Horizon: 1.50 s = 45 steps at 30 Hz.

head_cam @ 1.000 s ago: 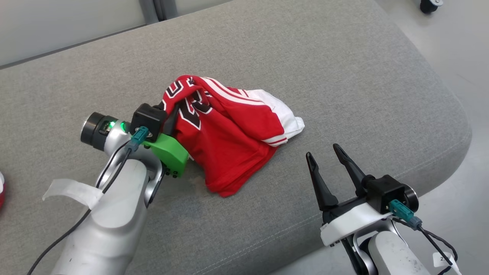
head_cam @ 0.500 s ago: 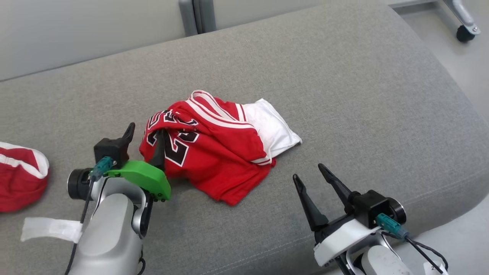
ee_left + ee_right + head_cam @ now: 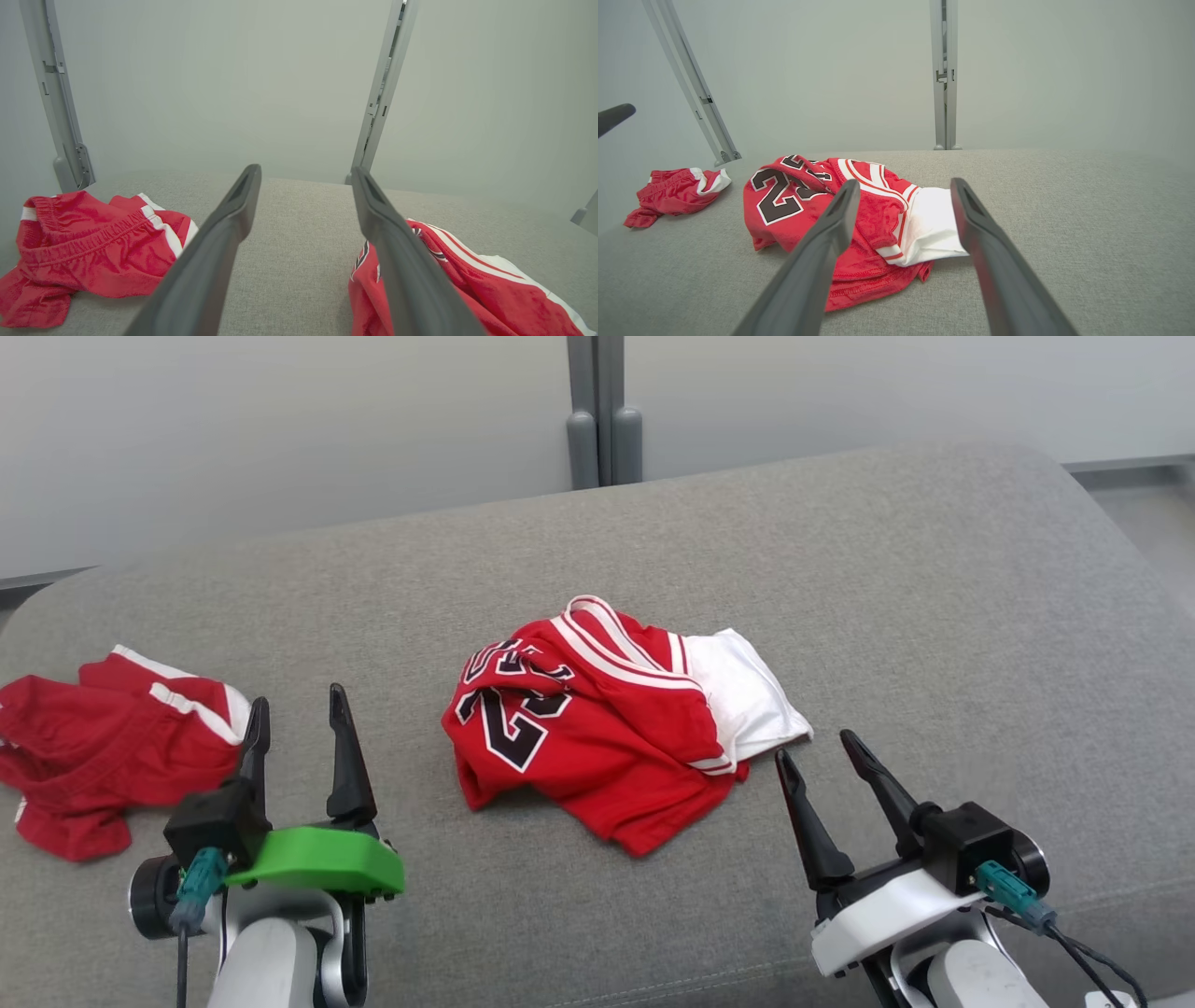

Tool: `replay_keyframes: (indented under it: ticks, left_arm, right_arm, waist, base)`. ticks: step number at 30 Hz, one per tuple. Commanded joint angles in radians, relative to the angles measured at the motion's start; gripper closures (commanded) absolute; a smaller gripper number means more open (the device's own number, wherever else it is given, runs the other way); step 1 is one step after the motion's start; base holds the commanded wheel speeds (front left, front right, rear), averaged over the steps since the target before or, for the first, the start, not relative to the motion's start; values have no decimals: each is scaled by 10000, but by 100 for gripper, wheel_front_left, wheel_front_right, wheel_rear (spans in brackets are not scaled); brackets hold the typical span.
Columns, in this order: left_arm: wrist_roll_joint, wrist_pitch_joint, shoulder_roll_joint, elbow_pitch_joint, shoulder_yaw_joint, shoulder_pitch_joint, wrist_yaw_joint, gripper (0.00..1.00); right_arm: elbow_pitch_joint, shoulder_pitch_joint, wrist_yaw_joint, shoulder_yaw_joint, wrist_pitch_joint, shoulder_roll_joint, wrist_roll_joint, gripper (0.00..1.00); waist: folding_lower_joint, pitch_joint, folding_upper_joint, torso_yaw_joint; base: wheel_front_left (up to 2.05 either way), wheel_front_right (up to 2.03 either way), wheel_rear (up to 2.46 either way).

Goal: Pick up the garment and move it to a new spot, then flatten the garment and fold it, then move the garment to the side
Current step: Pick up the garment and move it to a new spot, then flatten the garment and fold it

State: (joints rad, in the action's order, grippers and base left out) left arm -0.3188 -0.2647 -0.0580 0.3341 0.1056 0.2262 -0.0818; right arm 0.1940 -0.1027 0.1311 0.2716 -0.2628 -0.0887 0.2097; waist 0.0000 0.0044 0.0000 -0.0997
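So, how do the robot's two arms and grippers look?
Both grippers have two long, dark, tapering fingers. The left gripper sits on a green mount, the right gripper on a white mount. Each wrist carries a teal plug with a black cable; the forearms are silver.

Reds on grey here
We see a red garment (image 3: 607, 756) with white stripes and black white-edged numerals, red shorts (image 3: 103, 747) with white bands, plus a plain grey cushion (image 3: 934, 616).
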Motion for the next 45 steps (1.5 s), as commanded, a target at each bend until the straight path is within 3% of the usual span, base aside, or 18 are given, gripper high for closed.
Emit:
replay_keyframes:
  ticks: [1,8,16,28,45]
  left_arm:
    - [119,0,20,-202,7,-219,-64,0]
    - [786,0,61,-2283,105,-1856,-248,0]
    - [1147,0,62,-3028,547,-3392,-199,0]
    - [940,0,58,-2412,1085,-3517,-575,0]
    - [1081,0,59,-1851,1794,-2733,-442,0]
  right_arm:
    - [-56,131,-6,-79,-38,-28,-95,0]
    - [-386,560,-6,-842,-37,133,-354,0]
    - [-593,1394,-6,-1538,-37,241,-484,0]
    - [-114,1436,-6,-1467,-37,286,-487,0]
    - [495,892,-6,-1449,-37,292,-485,0]
  waist:
    - [0,-311,0,407]
    - [0,-527,0,615]
    - [0,-869,0,794]
    - [0,-756,0,724]
    - [0,-295,0,197]
  base:
    - [0,0,0]
    - [0,0,0]
    - [0,0,0]
    - [0,0,0]
    - [0,0,0]
